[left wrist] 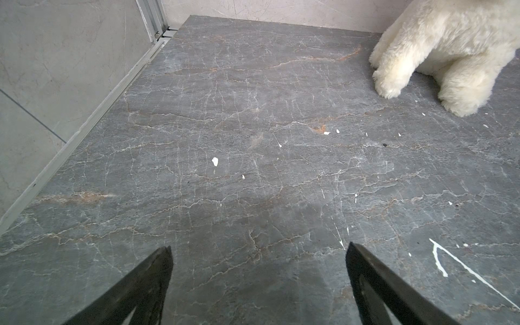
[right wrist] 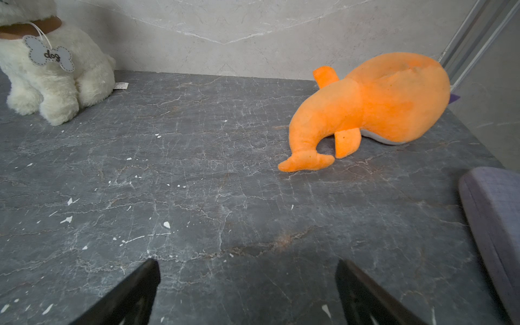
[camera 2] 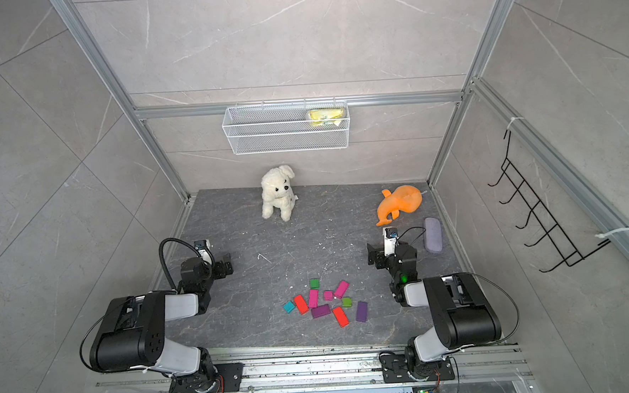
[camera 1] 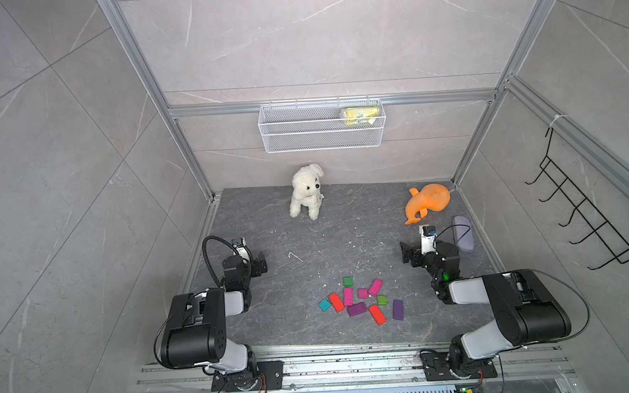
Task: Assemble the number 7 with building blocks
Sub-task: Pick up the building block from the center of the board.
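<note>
**L side:** left gripper (camera 1: 260,262) sits low over the dark grey veined stone tabletop (camera 1: 289,243), near its L edge. In the wrist view its fingers (left wrist: 152,278) are spread wide, w/ nothing btwn them and only bare slab below.

**Back, centre:** white plush dog (camera 1: 306,192) sits upright by the back wall, well apart from both grippers.

**Front, centre-R:** building blocks (camera 2: 320,311) lie flat in a loose cluster on the tabletop btwn the two arms, nearer the R arm.
- L to R: teal square (camera 1: 325,304), then red oblong (camera 1: 336,302) just beside it.
- Next is magenta oblong (camera 1: 348,296), w/ green square (camera 1: 348,281) behind it.
- Then purple oblong (camera 1: 356,309), small magenta square (camera 1: 363,293), tilted magenta oblong (camera 1: 375,287), 2nd green square (camera 1: 382,299) and 2nd red oblong (camera 1: 377,314).
- 2nd purple oblong (camera 1: 398,309) is at the R end.
- Angles are mixed and several blocks are close or touching. They are not joined as a 7.

**R side:** right gripper (camera 1: 405,252) is low over the tabletop, fingers (right wrist: 138,287) wide apart, gripping nothing. Orange plush whale (camera 1: 426,202) lies on its side near the back R corner. Grey-lilac oblong case (camera 1: 463,233) lies just beside the R wrist, along the R edge.
</note>
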You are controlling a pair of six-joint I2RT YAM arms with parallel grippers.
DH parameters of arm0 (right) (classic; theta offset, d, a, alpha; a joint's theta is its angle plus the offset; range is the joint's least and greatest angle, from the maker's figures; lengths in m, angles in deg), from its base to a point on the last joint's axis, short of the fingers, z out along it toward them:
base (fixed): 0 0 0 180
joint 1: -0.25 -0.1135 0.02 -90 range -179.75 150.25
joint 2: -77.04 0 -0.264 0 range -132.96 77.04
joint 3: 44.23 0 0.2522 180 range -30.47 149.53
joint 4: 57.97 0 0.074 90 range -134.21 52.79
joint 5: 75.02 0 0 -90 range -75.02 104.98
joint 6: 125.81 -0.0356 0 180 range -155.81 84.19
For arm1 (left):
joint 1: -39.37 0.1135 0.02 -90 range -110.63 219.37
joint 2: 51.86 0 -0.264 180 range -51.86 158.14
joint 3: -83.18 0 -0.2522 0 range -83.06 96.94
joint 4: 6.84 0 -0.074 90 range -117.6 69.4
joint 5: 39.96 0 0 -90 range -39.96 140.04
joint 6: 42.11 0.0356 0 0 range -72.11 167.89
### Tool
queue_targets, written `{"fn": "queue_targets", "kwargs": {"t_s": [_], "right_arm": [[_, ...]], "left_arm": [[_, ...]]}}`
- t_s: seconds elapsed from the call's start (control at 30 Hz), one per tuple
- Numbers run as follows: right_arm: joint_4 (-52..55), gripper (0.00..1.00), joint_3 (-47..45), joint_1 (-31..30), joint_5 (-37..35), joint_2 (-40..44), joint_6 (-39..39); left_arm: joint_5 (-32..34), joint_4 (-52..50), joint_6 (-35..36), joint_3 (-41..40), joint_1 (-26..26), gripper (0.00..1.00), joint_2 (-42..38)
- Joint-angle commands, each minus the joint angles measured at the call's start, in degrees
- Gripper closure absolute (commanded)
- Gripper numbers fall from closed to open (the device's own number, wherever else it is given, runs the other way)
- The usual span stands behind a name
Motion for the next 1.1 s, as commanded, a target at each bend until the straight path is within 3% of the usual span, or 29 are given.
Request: {"fn": "queue_targets", "kwargs": {"t_s": [0.0, 0.1, 0.23, 0.27, 0.37, 0.4, 0.5, 0.63, 0.87, 1.07], "right_arm": [[-0.75, 0.01, 1.38, 0.15, 0.48, -0.68, -0.52], [-0.66, 0.03, 1.40, 0.16, 0.47, -0.60, -0.40], [10.38, 0.15, 5.09, 0.08, 2.37, 3.77, 0.62], [16.77, 0.16, 7.19, 0.16, 3.24, 5.61, 0.56], [33.25, 0.18, 14.80, 0.07, 7.68, 7.35, -2.77], [36.67, 0.17, 16.47, -0.09, 9.81, 7.27, -3.34], [49.04, 0.17, 21.82, -3.31, 4.47, 7.05, -3.19], [63.17, 0.20, 28.48, -6.84, 3.07, 7.06, -4.07], [72.89, 0.23, 31.11, -11.75, 6.72, 9.81, -11.44], [82.90, 0.23, 33.33, -17.17, 5.92, 10.97, -13.68]], "left_arm": [[-0.77, 2.12, 0.64, 1.50, 0.25, 0.00, 0.25], [-0.91, 2.21, 0.61, 1.54, 0.25, 0.00, 0.33], [1.39, 1.52, 0.22, 2.20, 0.21, 0.00, -0.37], [2.99, -2.65, -0.37, 3.99, 0.16, 0.00, -2.33], [8.94, -29.47, -8.01, 14.56, -0.47, 0.00, -10.20], [8.30, -33.15, -10.40, 16.32, -0.71, 0.00, -11.68], [2.29, -38.14, -14.10, 18.42, -2.26, 0.00, -13.92], [2.78, -48.45, -13.53, 22.53, -8.11, 0.00, -15.15], [6.78, -66.02, -13.06, 30.25, -22.36, 0.00, -10.91], [4.69, -75.68, -15.62, 34.61, -27.00, 0.00, -7.58]]}}
